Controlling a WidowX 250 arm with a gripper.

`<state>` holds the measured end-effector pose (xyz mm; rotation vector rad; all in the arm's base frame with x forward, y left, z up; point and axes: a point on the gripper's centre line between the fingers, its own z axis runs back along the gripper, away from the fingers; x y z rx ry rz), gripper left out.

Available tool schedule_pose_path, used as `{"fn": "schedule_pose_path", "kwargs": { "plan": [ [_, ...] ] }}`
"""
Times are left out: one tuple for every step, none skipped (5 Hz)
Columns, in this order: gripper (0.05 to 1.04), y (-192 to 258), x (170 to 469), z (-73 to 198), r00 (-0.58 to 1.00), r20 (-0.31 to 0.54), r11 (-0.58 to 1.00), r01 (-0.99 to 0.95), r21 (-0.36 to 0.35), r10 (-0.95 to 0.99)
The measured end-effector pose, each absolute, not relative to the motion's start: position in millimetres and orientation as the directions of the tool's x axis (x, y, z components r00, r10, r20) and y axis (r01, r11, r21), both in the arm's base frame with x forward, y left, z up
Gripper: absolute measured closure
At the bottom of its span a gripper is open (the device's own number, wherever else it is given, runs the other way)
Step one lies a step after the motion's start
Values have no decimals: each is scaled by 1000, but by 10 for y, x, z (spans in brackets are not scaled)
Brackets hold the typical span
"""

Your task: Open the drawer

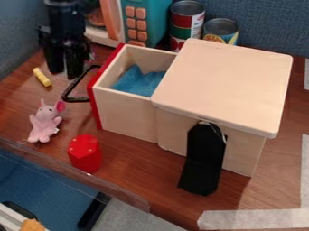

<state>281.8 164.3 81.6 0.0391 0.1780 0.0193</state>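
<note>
Tool (65,75) above bench (136,160) near far left corner, fingers spread slightly apart, nothing between them, just beside black handle (75,99). Drawer (127,113) well out of left side of wooden box (226,85), red front toward bench's left edge, blue cloth (136,81) inside. Pink toy mouse (43,122) and red block (84,153) near bench's front left edge, before drawer. Two cans (187,20) behind box, near far edge.

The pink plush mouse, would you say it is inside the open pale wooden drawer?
No, the pink plush mouse is on the brown wooden tabletop, outside the drawer, which holds a blue cloth.
</note>
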Motion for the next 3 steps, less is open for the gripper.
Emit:
{"fn": "schedule_pose_path", "kwargs": {
  "plan": [
    [106,1578,2829,1206,998,-68,999,-7,46,10],
    [77,1432,2776,1586,1000,21,1000,10,16,-10],
    [83,1295,2684,1885,997,78,1000,20,-10,-20]
  ]
}}
